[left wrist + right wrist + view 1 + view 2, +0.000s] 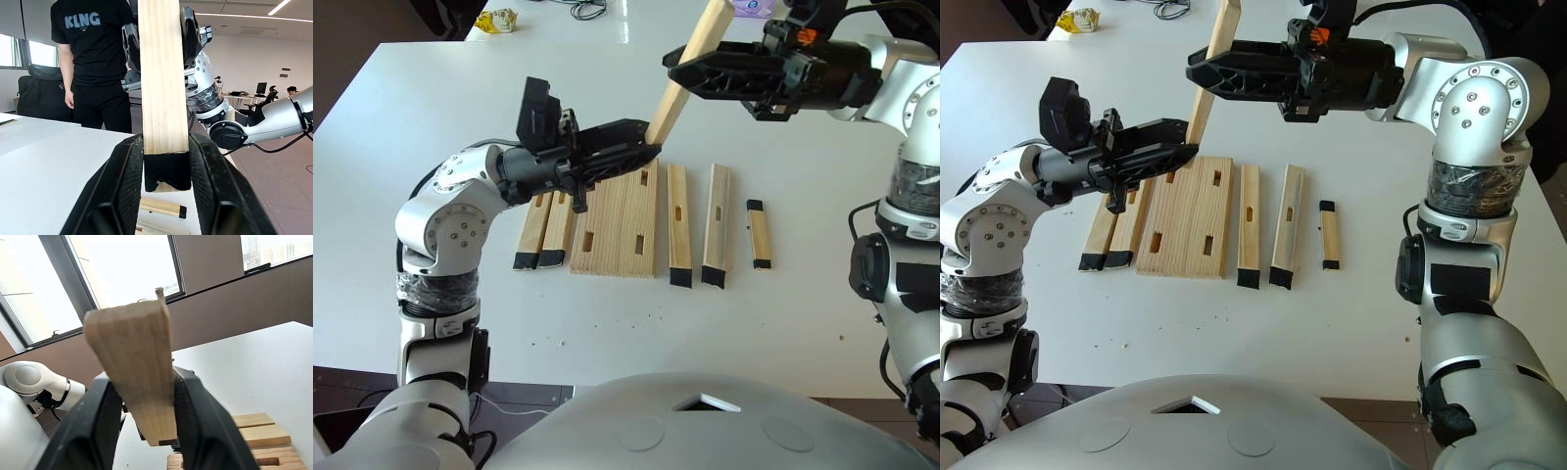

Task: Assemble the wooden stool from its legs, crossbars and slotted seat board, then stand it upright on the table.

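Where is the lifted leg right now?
In the head views the leg is held tilted in the air above the far edge of the seat board, black-tipped lower end in the left gripper, upper part in the right gripper.

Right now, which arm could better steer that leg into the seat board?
Probably left: the left gripper clamps the leg low, though well above the seat board; the right gripper holds higher up.

Place: an open-plan office.
Left wrist view, far right: a monitor (261, 88) is sitting on a desk (239, 95).
Upper right corner: strip lights (288, 6) are glowing.
Left edge: an office chair (41, 90) is standing by a window.
Right wrist view, top: tall windows (122, 269) are letting daylight in.
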Action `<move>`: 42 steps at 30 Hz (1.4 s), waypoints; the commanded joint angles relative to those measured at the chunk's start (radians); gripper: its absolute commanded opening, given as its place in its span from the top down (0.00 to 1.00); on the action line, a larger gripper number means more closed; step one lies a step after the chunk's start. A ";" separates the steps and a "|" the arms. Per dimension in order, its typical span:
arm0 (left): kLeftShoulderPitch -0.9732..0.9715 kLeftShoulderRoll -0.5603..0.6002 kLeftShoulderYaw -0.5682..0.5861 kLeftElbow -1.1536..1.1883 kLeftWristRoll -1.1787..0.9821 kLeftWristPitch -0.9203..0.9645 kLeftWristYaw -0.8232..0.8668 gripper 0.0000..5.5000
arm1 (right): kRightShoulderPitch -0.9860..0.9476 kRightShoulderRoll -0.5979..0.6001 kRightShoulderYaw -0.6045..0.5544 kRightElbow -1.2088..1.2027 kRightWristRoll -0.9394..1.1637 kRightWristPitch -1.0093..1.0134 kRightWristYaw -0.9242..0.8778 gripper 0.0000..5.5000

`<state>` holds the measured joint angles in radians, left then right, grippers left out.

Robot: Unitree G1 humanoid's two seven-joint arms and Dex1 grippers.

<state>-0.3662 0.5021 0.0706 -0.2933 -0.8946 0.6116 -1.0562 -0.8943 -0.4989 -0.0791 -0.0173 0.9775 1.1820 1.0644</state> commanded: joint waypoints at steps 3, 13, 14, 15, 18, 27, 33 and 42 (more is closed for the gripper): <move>0.017 0.027 -0.016 -0.002 0.036 -0.015 -0.019 0.76 | -0.008 -0.027 0.025 -0.010 -0.012 -0.021 0.025 0.74; 0.012 0.030 0.008 0.008 0.033 -0.015 0.017 0.76 | 0.015 -0.036 0.028 -0.001 -0.032 -0.071 0.038 0.74; 0.012 0.034 0.008 0.004 0.025 -0.006 0.014 0.76 | 0.015 -0.033 0.026 -0.001 -0.035 -0.075 0.034 0.75; 0.013 0.037 0.007 0.001 0.018 0.002 0.013 0.76 | 0.018 -0.031 0.025 -0.001 -0.039 -0.080 0.029 0.75; 0.012 0.041 0.009 0.007 0.012 0.010 0.015 0.65 | 0.024 -0.030 0.025 0.000 -0.049 -0.094 0.021 0.76; 0.056 0.063 0.006 0.022 0.075 -0.039 0.003 0.52 | 0.058 -0.046 0.035 -0.004 -0.092 -0.160 0.020 0.76; 0.218 0.045 0.028 0.000 0.168 -0.093 0.098 0.52 | 0.091 -0.118 0.112 0.063 -0.274 -0.389 0.136 0.76; 0.289 -0.521 0.061 -0.184 0.387 -0.305 0.937 0.52 | 0.145 -0.249 0.234 0.256 -0.529 -0.726 0.394 0.76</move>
<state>-0.0993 0.2524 0.1567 -0.3585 -0.6311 0.4220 -0.4810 -0.7558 -0.6872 0.0879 0.1680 0.5471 0.5998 1.3340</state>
